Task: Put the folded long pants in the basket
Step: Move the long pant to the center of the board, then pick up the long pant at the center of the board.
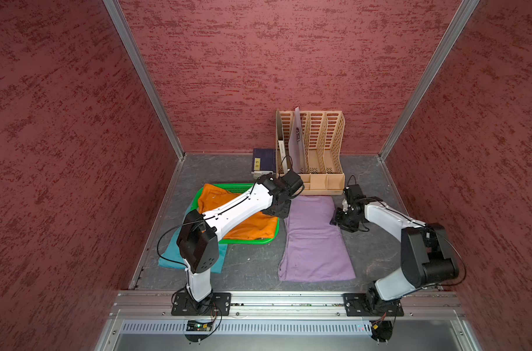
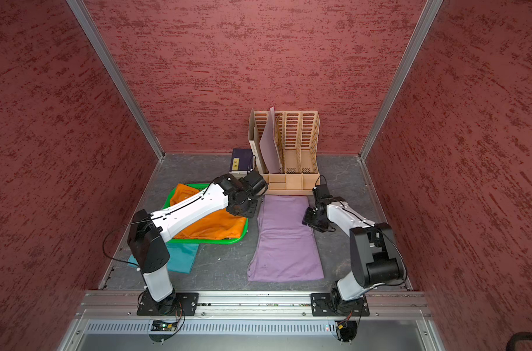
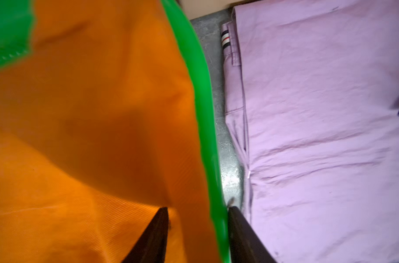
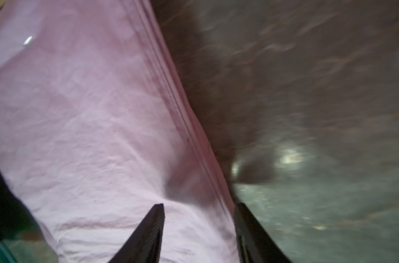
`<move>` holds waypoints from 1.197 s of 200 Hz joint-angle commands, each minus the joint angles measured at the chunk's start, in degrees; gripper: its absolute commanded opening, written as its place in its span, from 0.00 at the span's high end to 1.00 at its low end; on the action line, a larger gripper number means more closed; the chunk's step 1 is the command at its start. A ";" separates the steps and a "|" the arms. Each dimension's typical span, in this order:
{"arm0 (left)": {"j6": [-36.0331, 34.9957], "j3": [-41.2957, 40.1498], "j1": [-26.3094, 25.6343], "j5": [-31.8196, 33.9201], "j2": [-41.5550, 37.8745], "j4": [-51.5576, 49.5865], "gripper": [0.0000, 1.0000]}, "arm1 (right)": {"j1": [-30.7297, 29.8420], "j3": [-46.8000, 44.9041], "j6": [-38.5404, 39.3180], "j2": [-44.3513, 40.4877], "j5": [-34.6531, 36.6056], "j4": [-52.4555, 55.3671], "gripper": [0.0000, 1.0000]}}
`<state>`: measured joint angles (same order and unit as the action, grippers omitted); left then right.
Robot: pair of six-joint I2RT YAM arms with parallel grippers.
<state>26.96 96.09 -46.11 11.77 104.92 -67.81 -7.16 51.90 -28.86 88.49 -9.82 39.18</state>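
Presently orange pants point(image 1: 246, 226) are lying in the green basket point(image 1: 252, 242), lilac pants point(image 1: 315, 243) waiting at three o'clock, teal pants point(image 2: 184, 256) at seven; left end effector point(image 3: 196, 209), right end effector point(image 4: 199, 205) gaping.

Evenly and softly lit in both top views, sharp centrally, stretched toward the corners. Smeared by motion in the right wrist view across the tabletop point(image 4: 308, 102) beside the lilac pants point(image 4: 80, 113), with pale glare spots. Blurred and shadow-darkened in the left wrist view over the orange pants point(image 3: 91, 136).
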 commanded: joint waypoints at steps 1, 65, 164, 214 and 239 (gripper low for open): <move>-0.83 -0.69 0.58 -1.92 -0.86 1.89 0.40 | 1.54 2.07 1.07 -4.68 2.62 2.41 0.33; -1.25 1.40 0.57 -8.07 -2.66 3.27 0.36 | -8.05 -0.51 -6.64 -6.03 -17.07 -6.77 0.51; -1.26 3.69 0.58 -11.83 -6.73 5.28 0.32 | -10.98 -7.20 -2.89 0.38 -0.60 7.25 0.55; -0.76 2.66 0.49 -14.00 -7.53 6.02 0.31 | 7.70 0.06 -1.17 -1.30 13.37 5.85 0.49; -0.64 0.67 0.49 -14.05 -8.88 7.01 0.30 | 4.24 8.05 -0.31 -2.50 12.17 3.92 0.56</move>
<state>26.13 98.19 -45.65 -1.39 98.89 -62.50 0.40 52.75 -30.63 87.55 -2.00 45.69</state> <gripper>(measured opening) 0.692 0.454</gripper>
